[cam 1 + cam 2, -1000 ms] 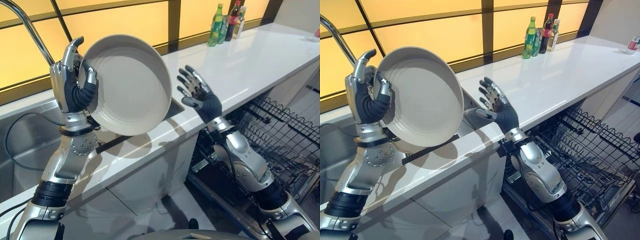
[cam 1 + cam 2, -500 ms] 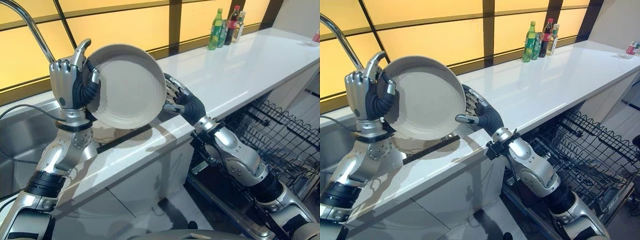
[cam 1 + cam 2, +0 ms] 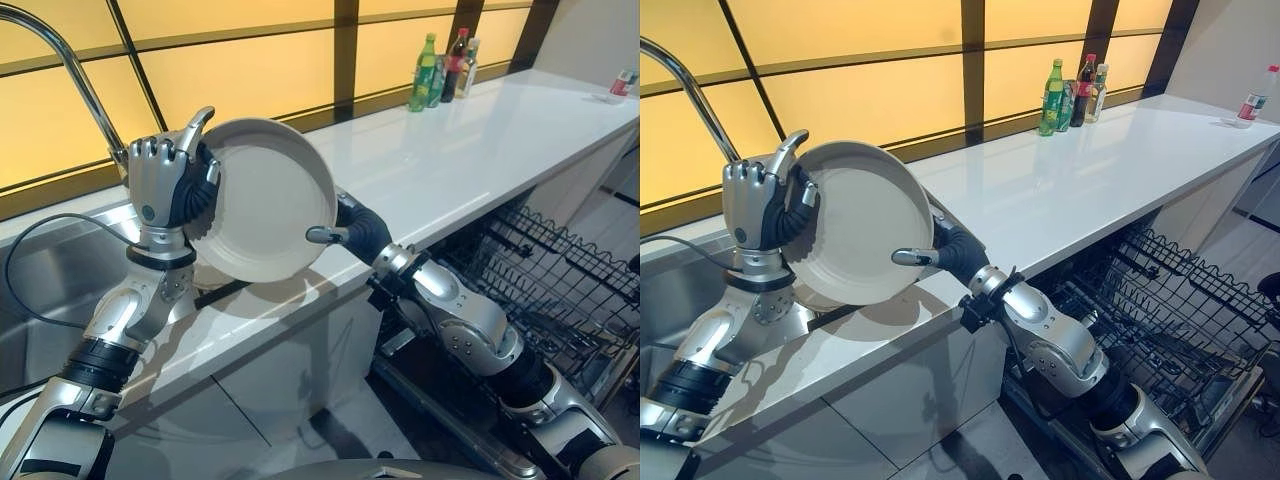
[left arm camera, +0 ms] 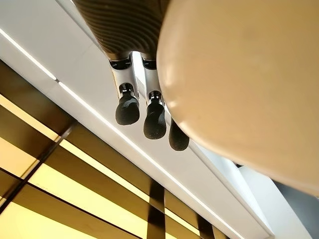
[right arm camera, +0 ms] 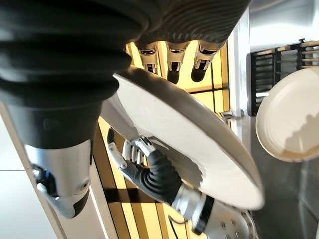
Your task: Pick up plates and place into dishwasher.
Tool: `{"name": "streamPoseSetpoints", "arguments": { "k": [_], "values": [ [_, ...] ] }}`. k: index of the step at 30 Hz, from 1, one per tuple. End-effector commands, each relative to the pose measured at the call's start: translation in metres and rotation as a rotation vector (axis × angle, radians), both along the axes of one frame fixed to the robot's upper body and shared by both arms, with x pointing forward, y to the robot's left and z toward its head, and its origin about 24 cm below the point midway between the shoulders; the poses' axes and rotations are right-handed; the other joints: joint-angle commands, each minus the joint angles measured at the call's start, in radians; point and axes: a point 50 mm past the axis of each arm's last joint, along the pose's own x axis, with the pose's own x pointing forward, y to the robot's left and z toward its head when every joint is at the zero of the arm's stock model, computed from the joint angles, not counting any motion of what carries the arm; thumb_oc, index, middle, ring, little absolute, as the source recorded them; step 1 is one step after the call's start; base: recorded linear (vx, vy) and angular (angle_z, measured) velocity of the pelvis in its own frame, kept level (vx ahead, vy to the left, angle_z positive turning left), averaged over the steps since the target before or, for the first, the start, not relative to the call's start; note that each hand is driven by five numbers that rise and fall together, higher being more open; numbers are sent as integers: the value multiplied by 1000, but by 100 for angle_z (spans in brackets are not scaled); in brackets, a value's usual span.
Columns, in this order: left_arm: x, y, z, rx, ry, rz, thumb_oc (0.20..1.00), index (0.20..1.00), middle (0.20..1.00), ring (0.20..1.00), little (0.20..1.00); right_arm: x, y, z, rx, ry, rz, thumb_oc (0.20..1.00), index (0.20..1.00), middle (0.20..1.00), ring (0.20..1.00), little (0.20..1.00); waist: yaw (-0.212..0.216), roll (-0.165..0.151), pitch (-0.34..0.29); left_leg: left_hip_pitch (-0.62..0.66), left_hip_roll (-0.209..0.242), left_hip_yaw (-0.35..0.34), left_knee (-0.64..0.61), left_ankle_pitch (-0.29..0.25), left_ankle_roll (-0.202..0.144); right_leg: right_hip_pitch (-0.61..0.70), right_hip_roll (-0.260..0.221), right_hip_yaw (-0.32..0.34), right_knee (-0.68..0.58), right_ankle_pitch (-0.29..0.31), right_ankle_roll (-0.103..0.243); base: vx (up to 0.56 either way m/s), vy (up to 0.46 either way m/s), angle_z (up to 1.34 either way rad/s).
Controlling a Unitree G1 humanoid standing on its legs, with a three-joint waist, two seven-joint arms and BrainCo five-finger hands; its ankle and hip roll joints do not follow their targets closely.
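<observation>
Cream-white and deep-rimmed, the plate (image 3: 265, 200) is held up on edge above the white surface (image 3: 480, 140), its hollow side facing the camera. The left hand (image 3: 170, 185) grips its near rim, fingers curled behind the plate and thumb over its front. The right hand (image 3: 345, 228) has reached in from the other side: its thumb lies across the plate's front rim while its fingers (image 5: 169, 62) pass behind the back, but it is still open, and the left hand alone holds the plate. A curved metal tap (image 3: 60, 60) rises behind the left hand, over a steel sink (image 3: 50, 280). In the right wrist view a second plate (image 5: 289, 119) lies down in the sink. Bottles (image 3: 440, 70) stand at the far end of the surface by the window. To the right, below the surface, the dishwasher's wire rack (image 3: 560, 280) is pulled out.
</observation>
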Motion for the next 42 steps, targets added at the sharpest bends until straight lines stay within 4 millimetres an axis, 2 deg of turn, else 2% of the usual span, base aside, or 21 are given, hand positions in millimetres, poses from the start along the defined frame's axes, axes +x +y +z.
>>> {"name": "streamPoseSetpoints", "arguments": {
  "k": [1, 8, 10, 13, 15, 16, 17, 18, 19, 26, 34, 40, 41, 42],
  "values": [
    [10, -11, 18, -59, -85, -52, 200, 200, 200, 200, 200, -2, 16, 9, 67, -13, 69, 1000, 1000, 1000, 1000, 1000, -11, -16, -43, -113, 38, -87, -29, 107, -21, 105, -22, -3, 28, -132, 41, 0, 0, 0],
    [13, -30, 11, -177, -35, -140, 200, 200, 200, 200, 200, 1, 30, 8, 108, 26, 52, 1000, 1000, 1000, 1000, 1000, 11, -21, -41, -112, 29, -120, -29, 104, -20, 119, -23, -19, 31, -140, 40, 19, -5, 1],
    [13, -35, 8, -188, -19, -163, 200, 200, 200, 200, 200, 1, 36, 6, 105, 59, 66, 849, 849, 849, 849, 849, 17, -23, -42, -112, 25, -127, -29, 103, -19, 121, -23, -23, 34, -143, 39, 43, 0, 5],
    [13, -44, 8, -195, 2, -198, 200, 200, 200, 200, 200, -2, 44, 3, 110, 113, 104, 771, 771, 771, 771, 771, 27, -27, -41, -111, 21, -134, -29, 102, -17, 128, -23, -30, 35, -147, 37, 45, 3, 12],
    [13, -47, 9, -199, 12, -217, 200, 200, 200, 200, 200, -3, 46, 5, 127, 114, 110, 762, 762, 762, 762, 762, 34, -30, -41, -111, 20, -138, -29, 102, -16, 131, -23, -36, 38, -149, 37, 38, -9, 6],
    [12, -49, 9, -199, 16, -224, 200, 200, 200, 200, 200, -3, 47, 7, 139, 112, 110, 611, 611, 611, 611, 611, 37, -31, -40, -110, 19, -142, -29, 102, -16, 132, -23, -40, 40, -151, 37, 32, -15, 4],
    [12, -49, 9, -198, 19, -228, 200, 200, 200, 200, 200, -3, 47, 8, 148, 110, 108, 555, 555, 555, 555, 555, 39, -31, -40, -110, 19, -144, -29, 102, -16, 132, -24, -43, 41, -151, 38, 37, -16, 5],
    [12, -51, 9, -197, 24, -234, 200, 200, 200, 200, 200, -3, 48, 11, 166, 104, 99, 426, 426, 426, 426, 426, 44, -32, -39, -109, 18, -147, -29, 102, -16, 135, -24, -47, 42, -152, 38, 40, -16, 7],
    [12, -52, 9, -198, 28, -235, 200, 200, 200, 200, 200, -2, 48, 14, 183, 91, 87, 200, 200, 200, 200, 200, 46, -33, -38, -108, 17, -149, -29, 102, -16, 137, -24, -51, 43, -152, 38, 46, -16, 13],
    [11, -49, 8, -209, 34, -229, 200, 200, 200, 200, 200, 0, 48, 30, 244, 54, 40, 200, 200, 200, 200, 200, 58, -29, -36, -107, 15, -153, -29, 104, -15, 135, -26, -64, 53, -153, 38, 24, -4, 9],
    [11, -47, 7, -231, 60, -240, 200, 200, 200, 200, 200, 0, 47, 33, 257, 51, 50, 200, 200, 200, 200, 200, 63, -29, -36, -102, 16, -148, -29, 104, -15, 143, -25, -78, 59, -160, 36, 27, -6, 6],
    [13, -44, 2, -345, 135, -273, 200, 200, 200, 200, 200, 2, 42, 33, 255, 27, 20, 200, 200, 200, 200, 200, 62, -28, -35, -101, 17, -145, -29, 106, -16, 146, -23, -83, 61, -163, 33, 0, 0, 0],
    [15, -41, -1, -418, 195, -286, 683, 683, 683, 683, 683, 3, 39, 32, 255, 19, 3, 200, 200, 200, 200, 200, 61, -28, -34, -100, 18, -144, -29, 107, -17, 146, -22, -83, 63, -163, 34, 0, 0, 0],
    [16, -38, -3, -486, 222, -292, 1000, 1000, 1000, 1000, 1000, 4, 35, 33, 252, 6, -14, 200, 200, 200, 200, 200, 59, -28, -33, -99, 18, -143, -29, 107, -18, 146, -21, -83, 64, -162, 34, 0, 0, 0]
  ]
}}
